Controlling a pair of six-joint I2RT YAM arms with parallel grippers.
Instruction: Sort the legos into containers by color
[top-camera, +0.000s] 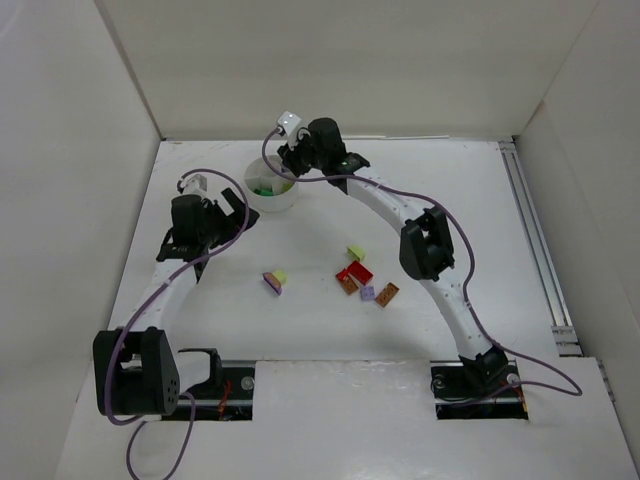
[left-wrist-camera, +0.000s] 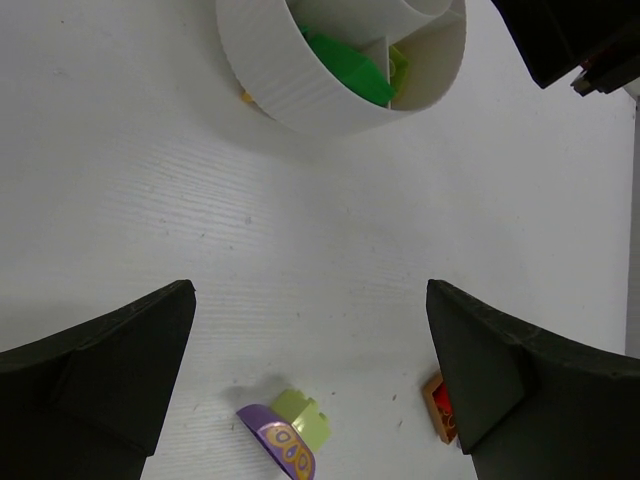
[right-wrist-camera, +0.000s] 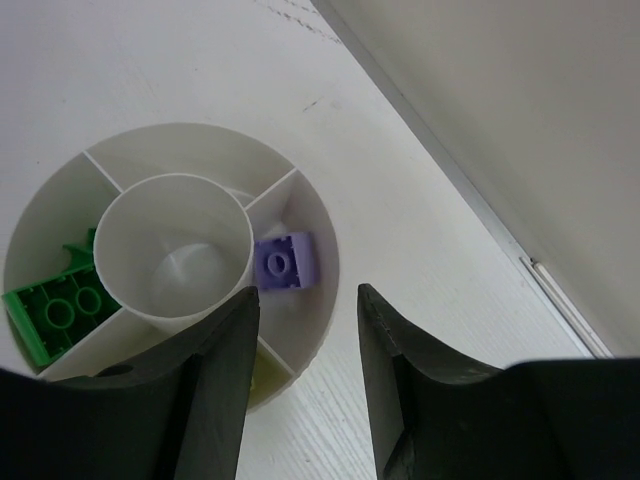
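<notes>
Seen from above, the right jaws are hanging parted over the white dish (top-camera: 270, 205) near the desk's far edge. The left jaws are gaping beside it, and loose legos (top-camera: 355, 273) are lying mid-desk. At the left wrist, wide, empty jaws are facing a loose lilac brick (left-wrist-camera: 278, 447) touching a pale brick (left-wrist-camera: 305, 418), probably the next pick. At the right wrist, empty jaws are framing a sorted lilac brick (right-wrist-camera: 285, 263), which is sitting in its own wedge apart from the green brick (right-wrist-camera: 58, 315).

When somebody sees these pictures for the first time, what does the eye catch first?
The right gripper hangs open over the round white dish at the far middle of the table. Inside, a green brick and a lilac brick lie in separate wedges. Nearer, a red brick lies among other loose bricks.
</notes>
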